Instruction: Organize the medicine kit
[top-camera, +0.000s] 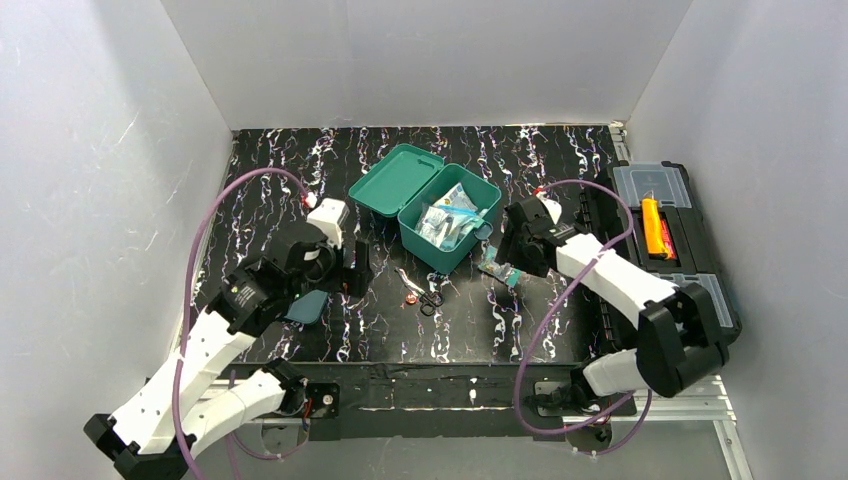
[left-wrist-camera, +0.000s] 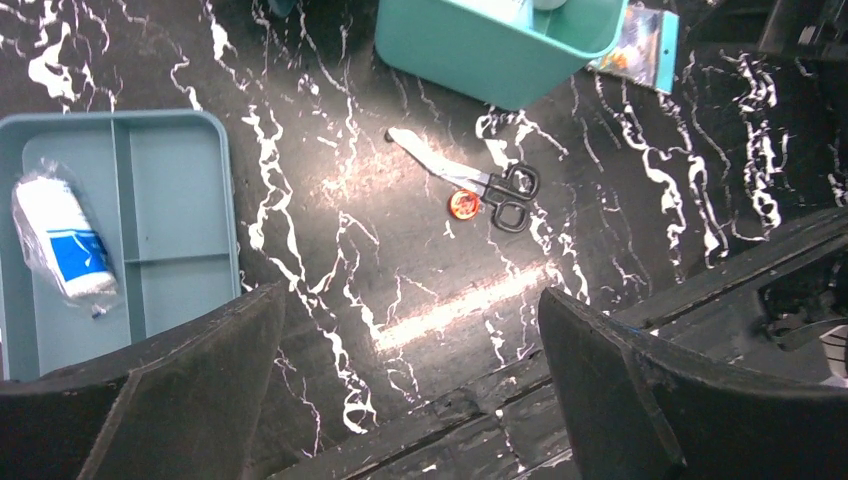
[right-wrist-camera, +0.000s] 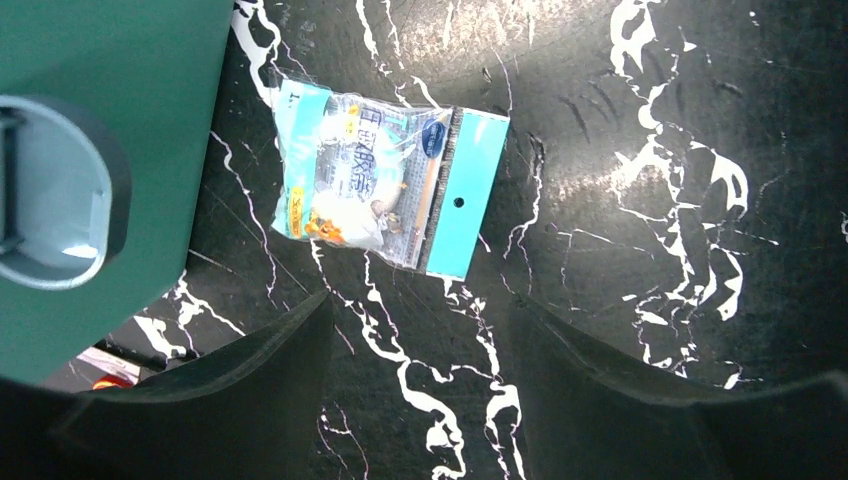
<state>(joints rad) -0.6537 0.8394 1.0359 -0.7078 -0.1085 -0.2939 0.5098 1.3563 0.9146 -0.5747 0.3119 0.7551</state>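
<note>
We work on a black, white-veined table boxed in by white walls. In front of the medicine kit, open tabletop runs to the near edge, scissors lying just before it. Left of the kit our left gripper hangs spread wide, empty; right of it our right gripper, less widely spread, holds nothing above a packet. The kit sits mid-table, teal, lid thrown open, pouches inside.

Plain white walls enclose black white-veined tabletop on left, far, right edges; glare streaks surface; aluminium frame at near-right corner.
</note>
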